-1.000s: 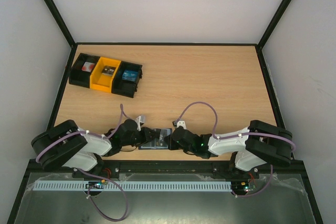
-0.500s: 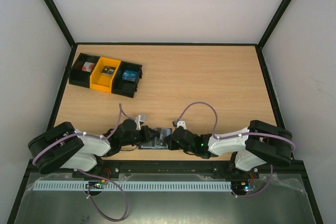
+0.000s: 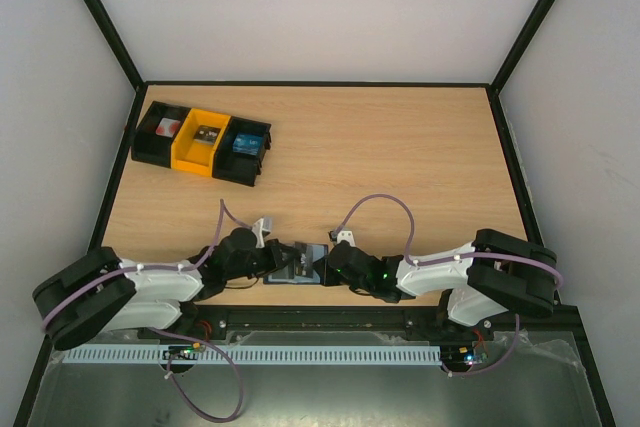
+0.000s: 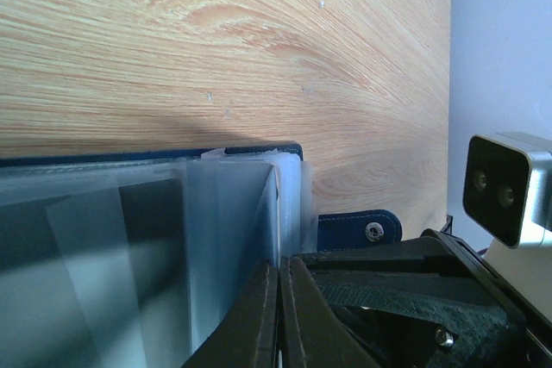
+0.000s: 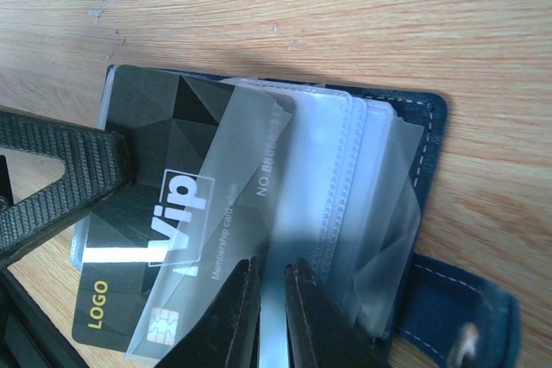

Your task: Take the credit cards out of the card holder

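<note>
The dark blue card holder [image 3: 298, 265] lies open near the table's front edge, between my two grippers. In the right wrist view its clear sleeves [image 5: 354, 170] fan out over the blue cover [image 5: 429, 131], with the closing tab [image 5: 457, 321] at lower right. A black VIP card [image 5: 142, 204] sticks out to the left, partly under a clear sleeve. My right gripper [image 5: 274, 312] is nearly closed on one upright clear sleeve. My left gripper [image 4: 279, 299] is shut on the VIP card's edge; the tab [image 4: 358, 228] shows beside it. One left finger [image 5: 60, 174] touches the card's left edge.
A black-and-yellow row of bins [image 3: 203, 142] with small items stands at the back left. The table's front edge [image 3: 300, 305] runs just in front of the card holder. The right wrist camera housing [image 4: 507, 187] is close to my left gripper.
My left arm's elbow has dropped and swung left and toward the front edge, while its gripper stays at the card holder. The right arm has hardly moved.
</note>
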Robot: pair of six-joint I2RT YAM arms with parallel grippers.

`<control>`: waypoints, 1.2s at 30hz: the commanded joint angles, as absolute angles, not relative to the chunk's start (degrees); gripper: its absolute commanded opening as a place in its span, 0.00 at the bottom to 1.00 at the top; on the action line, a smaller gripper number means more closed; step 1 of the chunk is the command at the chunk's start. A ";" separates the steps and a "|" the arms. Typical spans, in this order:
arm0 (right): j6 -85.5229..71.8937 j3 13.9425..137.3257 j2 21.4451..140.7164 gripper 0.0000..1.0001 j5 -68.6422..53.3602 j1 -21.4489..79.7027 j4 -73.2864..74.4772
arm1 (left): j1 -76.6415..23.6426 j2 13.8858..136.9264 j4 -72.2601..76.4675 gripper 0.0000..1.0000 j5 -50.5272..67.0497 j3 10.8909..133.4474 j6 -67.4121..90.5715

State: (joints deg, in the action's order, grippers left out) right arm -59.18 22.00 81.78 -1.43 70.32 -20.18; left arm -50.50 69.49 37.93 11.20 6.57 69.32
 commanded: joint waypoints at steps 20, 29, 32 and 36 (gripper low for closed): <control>-44.13 24.96 65.52 0.20 -3.46 70.58 -9.65 | -49.93 41.66 1.60 0.03 3.09 13.39 60.05; -33.89 33.23 53.51 0.27 -5.28 69.17 8.19 | -49.53 35.44 0.35 0.03 18.78 17.64 52.82; -32.25 35.60 52.47 0.31 -6.68 68.73 12.25 | -49.51 35.57 -0.74 0.03 23.33 19.13 49.78; -30.55 38.73 51.48 0.42 -9.10 67.96 15.88 | -49.48 36.09 -0.58 0.03 28.96 19.85 46.83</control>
